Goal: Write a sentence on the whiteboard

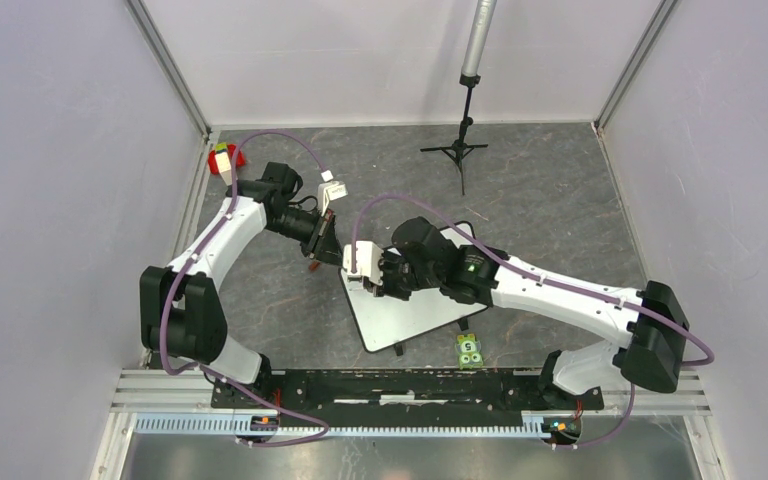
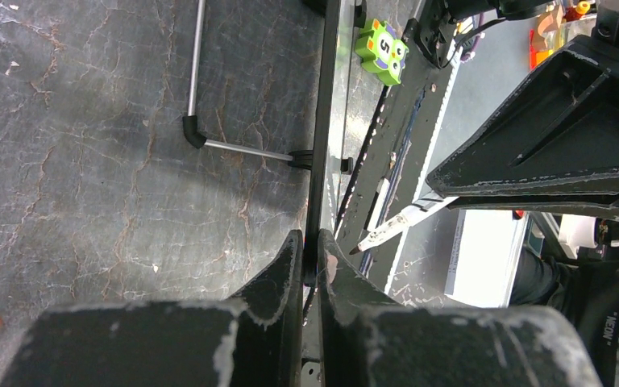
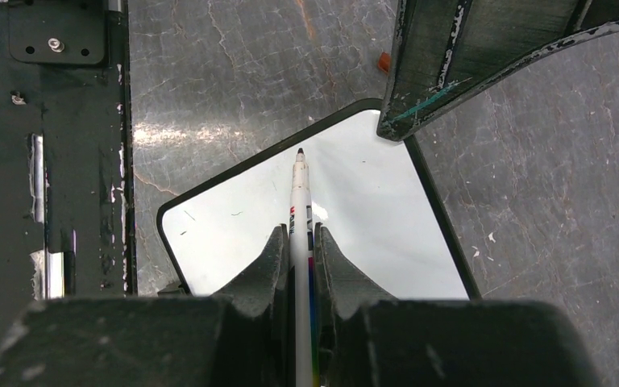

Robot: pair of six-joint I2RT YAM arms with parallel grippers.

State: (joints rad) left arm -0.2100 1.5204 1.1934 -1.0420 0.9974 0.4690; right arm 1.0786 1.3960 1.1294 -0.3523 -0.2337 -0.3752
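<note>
The small glossy white whiteboard (image 1: 412, 312) with rounded corners and a thin black rim stands on short black legs near the middle of the grey marbled table (image 1: 550, 200). It is turned at an angle, in front of the two arm bases. The left gripper (image 2: 313, 242) is clenched on the board's black rim, which the left wrist view shows edge-on between its two dark fingers (image 2: 284, 270). The right gripper (image 3: 298, 238) reaches over the board from the other side and grasps a slim white marker (image 3: 299, 181). The marker's dark tip points toward the board's left edge. Whether the tip touches the surface cannot be told. The white surface carries a few tiny dark flecks near the marker. A small green owl-faced block (image 1: 470, 348) printed with a number lies on the table just beside the board's near edge. A red, green and white cube (image 1: 222, 158) sits in the far left corner, and a black tripod stand (image 1: 457, 150) stands at the back.
</note>
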